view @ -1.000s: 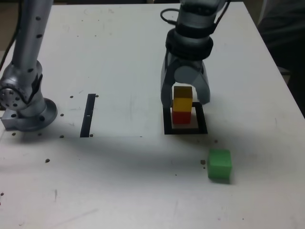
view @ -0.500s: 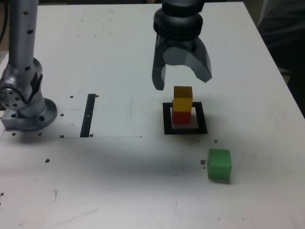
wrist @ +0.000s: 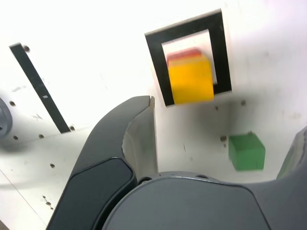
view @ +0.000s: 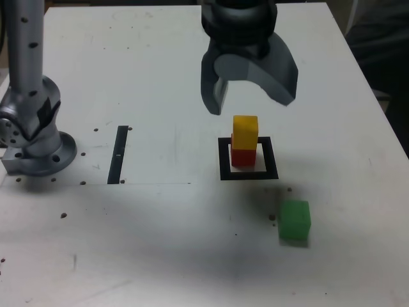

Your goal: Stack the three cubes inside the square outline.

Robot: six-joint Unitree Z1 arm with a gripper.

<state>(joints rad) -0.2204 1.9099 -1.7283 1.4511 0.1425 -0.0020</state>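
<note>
The gripper (view: 250,99) is hanging in the air above the table (view: 160,77). Its jaws are standing wide apart and holding nothing.

Under it, the yellow cube (view: 245,131) is sitting right on top of the red cube (view: 242,157). The two are making a little tower that is standing straight up. The tower is sitting inside the square outline (view: 248,174), with the red cube touching the pale middle. In the wrist view the yellow cube (wrist: 191,80) is hiding almost all of the red cube (wrist: 184,53), so only a thin red edge is showing.

The green cube (view: 294,220) is lying flat on the table by itself. It is sitting outside the outline, nearer the camera and toward the exterior view's right.

A thin black strip (view: 118,154) is lying well off to the exterior view's left, pointing away from the camera.
</note>
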